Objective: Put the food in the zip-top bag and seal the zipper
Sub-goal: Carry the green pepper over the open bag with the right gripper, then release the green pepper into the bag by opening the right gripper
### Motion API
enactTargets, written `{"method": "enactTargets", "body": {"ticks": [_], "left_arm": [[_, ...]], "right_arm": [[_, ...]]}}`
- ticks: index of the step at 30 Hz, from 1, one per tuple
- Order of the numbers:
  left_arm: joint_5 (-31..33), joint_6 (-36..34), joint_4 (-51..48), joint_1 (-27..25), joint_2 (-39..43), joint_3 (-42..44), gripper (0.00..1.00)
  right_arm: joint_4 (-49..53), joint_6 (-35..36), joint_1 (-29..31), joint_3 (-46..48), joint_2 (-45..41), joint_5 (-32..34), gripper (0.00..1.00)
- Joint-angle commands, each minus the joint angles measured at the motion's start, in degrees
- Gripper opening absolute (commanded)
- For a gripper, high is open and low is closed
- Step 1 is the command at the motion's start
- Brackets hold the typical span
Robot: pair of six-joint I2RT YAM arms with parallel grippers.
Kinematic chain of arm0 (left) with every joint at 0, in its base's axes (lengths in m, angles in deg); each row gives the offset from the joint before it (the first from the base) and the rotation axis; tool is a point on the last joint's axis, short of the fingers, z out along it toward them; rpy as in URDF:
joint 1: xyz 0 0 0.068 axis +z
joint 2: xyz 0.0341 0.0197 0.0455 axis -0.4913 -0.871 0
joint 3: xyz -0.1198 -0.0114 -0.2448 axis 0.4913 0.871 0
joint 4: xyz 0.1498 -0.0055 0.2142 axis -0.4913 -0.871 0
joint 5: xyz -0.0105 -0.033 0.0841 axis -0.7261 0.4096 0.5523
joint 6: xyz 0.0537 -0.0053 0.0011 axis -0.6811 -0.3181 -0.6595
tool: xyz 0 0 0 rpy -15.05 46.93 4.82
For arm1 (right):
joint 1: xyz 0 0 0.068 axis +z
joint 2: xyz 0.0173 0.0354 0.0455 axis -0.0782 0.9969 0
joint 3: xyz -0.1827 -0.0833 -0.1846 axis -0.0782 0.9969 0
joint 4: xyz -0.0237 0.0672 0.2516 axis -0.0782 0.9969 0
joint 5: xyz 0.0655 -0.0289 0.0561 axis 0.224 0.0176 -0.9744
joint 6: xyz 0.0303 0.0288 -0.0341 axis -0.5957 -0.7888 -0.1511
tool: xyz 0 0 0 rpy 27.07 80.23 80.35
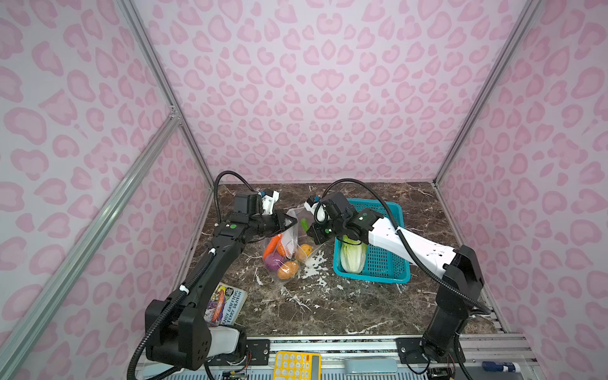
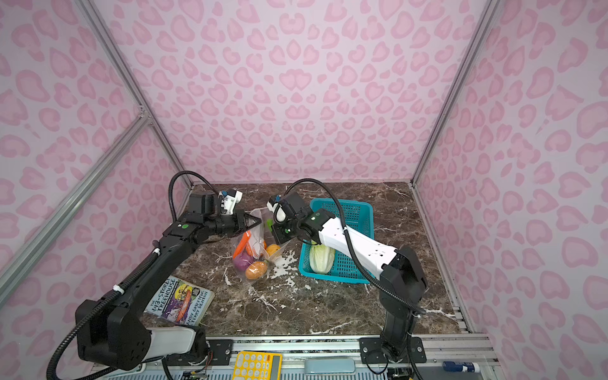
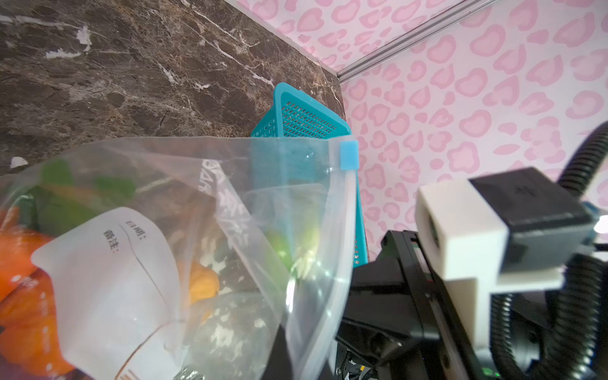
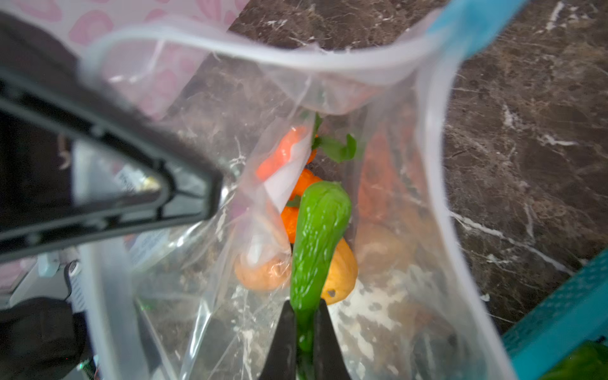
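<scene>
The clear zip-top bag [image 1: 289, 243] stands open on the marble table, its mouth up. Inside it lie a carrot [image 1: 271, 246], a purple onion [image 1: 273, 263] and orange and tan pieces [image 4: 263, 274]. My left gripper [image 1: 291, 223] is shut on the bag's mouth edge and holds it up. The zipper's blue slider [image 3: 348, 155] sits at the far end of the mouth. My right gripper [image 4: 304, 316] is shut on a long green toy vegetable [image 4: 319, 230], held inside the bag's mouth above the other food. The cabbage [image 1: 353, 258] lies in the teal basket [image 1: 371, 278].
The basket stands right of the bag, under my right arm. A paperback book [image 2: 179, 301] lies at the front left beside my left arm. A yellow calculator [image 2: 256, 365] and a pale blue bar [image 2: 329, 366] rest on the front rail.
</scene>
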Motion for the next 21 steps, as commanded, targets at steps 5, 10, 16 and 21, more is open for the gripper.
{"method": "enactTargets", "body": {"ticks": [5, 10, 16, 21], "left_arm": [[0.2, -0.1, 1.2, -0.1, 0.5, 0.1, 0.03], [0.3, -0.1, 1.2, -0.1, 1.0, 0.1, 0.03], [0.3, 0.0, 1.2, -0.1, 1.1, 0.1, 0.03], [0.3, 0.1, 1.2, -0.1, 1.1, 0.1, 0.03]], "right_arm": [[-7.6, -10.3, 1.4, -1.2, 4.5, 6.9, 0.02], [-7.9, -10.5, 2.2, -1.7, 5.0, 7.3, 0.28], [-8.5, -8.2, 1.9, 0.6, -1.4, 9.4, 0.53], [-7.1, -6.1, -0.5, 4.1, -9.1, 12.6, 0.72]]}}
